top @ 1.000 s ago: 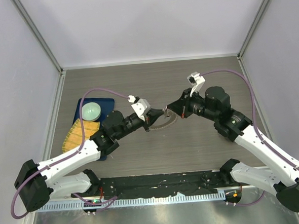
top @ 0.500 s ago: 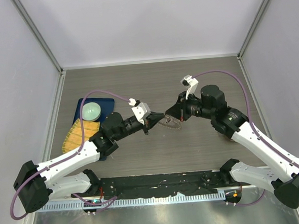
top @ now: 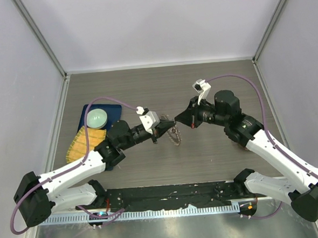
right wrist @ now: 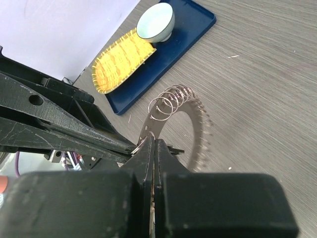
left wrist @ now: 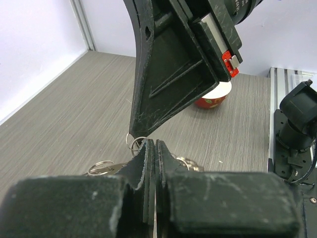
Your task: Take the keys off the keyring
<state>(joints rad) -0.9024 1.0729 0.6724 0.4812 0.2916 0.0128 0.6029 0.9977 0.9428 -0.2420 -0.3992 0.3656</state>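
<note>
The keyring [right wrist: 198, 130] [top: 174, 134] is a grey-brown metal ring with a toothed fringe and several small split rings [right wrist: 171, 101] on its rim. It hangs tilted above the table between the two grippers. My right gripper [right wrist: 155, 144] is shut on its rim. My left gripper [left wrist: 151, 145] is shut too. Its tips meet the right gripper's at a small split ring [left wrist: 136, 141] on the same rim. Bits of the ring [left wrist: 101, 167] show below the left fingers. I cannot make out any black-headed keys.
A blue tray [top: 111, 108] lies at the left with a pale round dish [top: 98, 118] and a yellow woven piece [top: 85, 142] on it. A small red and white bowl [left wrist: 213, 96] shows behind the right gripper. The arm bases line the near edge.
The keyring lay nearly flat between the grippers and now hangs down tilted below their meeting tips. The right gripper has closed in toward the left one at mid-table.
</note>
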